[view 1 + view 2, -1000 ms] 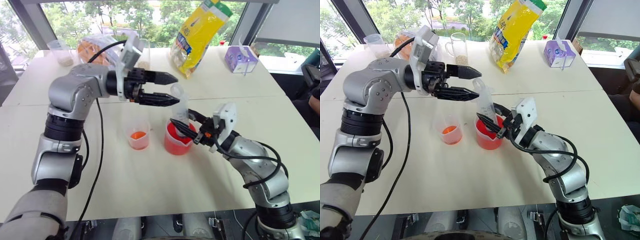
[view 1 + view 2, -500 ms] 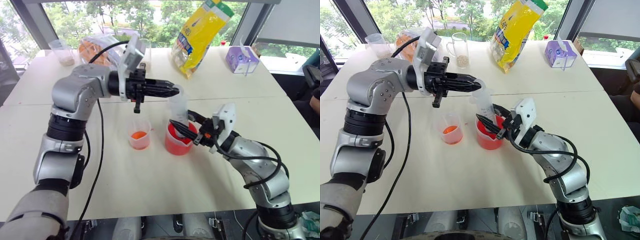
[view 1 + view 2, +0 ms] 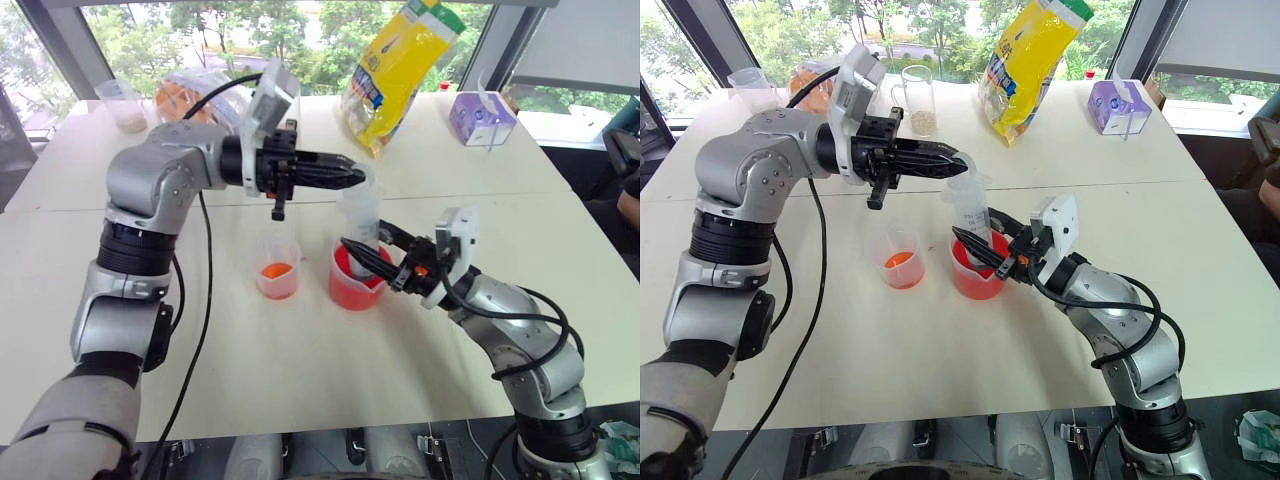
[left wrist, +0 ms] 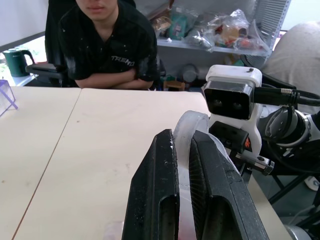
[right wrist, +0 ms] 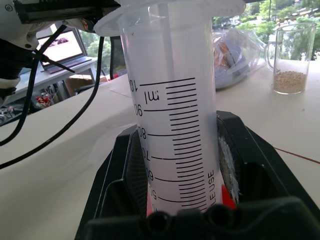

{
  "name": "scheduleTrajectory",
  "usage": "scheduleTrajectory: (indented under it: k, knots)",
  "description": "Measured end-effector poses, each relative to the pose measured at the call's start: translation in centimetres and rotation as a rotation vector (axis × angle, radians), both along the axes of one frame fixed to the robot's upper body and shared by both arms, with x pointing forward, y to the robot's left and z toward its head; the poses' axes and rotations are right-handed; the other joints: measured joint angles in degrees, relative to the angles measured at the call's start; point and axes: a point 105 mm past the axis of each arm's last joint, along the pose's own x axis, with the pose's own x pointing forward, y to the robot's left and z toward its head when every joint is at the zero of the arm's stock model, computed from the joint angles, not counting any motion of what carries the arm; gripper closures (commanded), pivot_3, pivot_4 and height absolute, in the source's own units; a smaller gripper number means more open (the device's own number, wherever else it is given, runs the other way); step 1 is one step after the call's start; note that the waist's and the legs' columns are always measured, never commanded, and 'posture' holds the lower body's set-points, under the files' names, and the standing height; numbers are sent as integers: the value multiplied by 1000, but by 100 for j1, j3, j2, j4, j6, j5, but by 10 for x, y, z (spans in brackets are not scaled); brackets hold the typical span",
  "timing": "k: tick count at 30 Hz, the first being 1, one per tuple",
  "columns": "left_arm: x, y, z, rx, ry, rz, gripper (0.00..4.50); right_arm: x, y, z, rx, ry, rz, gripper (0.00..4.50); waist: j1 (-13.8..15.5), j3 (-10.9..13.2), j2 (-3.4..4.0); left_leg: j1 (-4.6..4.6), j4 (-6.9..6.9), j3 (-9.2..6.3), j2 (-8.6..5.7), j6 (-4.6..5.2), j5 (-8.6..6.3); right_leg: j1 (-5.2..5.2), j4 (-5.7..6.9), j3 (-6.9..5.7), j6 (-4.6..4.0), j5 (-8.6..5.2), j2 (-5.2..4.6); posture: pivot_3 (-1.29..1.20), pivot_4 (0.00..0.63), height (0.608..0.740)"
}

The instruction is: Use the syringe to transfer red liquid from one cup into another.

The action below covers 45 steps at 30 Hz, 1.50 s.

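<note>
Setting: white table [image 3: 300, 400] by a window wall, trees outside; yellow bag [image 3: 400, 70] and purple box [image 3: 482, 118] at the far side.
Head views, syringe: large clear syringe [image 3: 362, 222] upright, tip down in the wide red beaker [image 3: 352, 285], right of centre.
Head views, right gripper: right gripper [image 3: 362, 260] clamped on the lower barrel of the syringe, just above the beaker rim.
Head views, left gripper: left gripper [image 3: 345, 177] level, reaching in from the left, fingers pressed together at the plunger top.
Head views, containers: beaker holding plenty of red liquid [image 3: 350, 292]; small clear cup [image 3: 277, 270] just left of it, only a little orange at the bottom; glass mug [image 3: 919, 100] far off with pale grains.
Left wrist view: black fingers [image 4: 155, 200] nipped on the pale plunger disc; person seated beyond the table, arms folded.
Right wrist view: ridged black pads [image 5: 132, 165] snug on the marked barrel; red visible below.
Handling, judged: light, stiff, smooth plastic, likely slippery when wet; barrel best held mid-length, plunger by its top flange, pulled straight to avoid tipping the beaker.
</note>
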Motion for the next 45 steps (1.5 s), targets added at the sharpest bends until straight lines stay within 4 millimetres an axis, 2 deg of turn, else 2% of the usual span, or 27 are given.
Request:
scheduleTrajectory:
  k: [45]
  knots:
    - [6, -2, 8, -13, 12, 4, 4474, 2, -3, -4, 24, 10, 4, 2937, 0, 0, 0, 0, 1, 0, 0, 0, 0, 0, 0, 0, 0, 0, 0, 0, 150, 740]
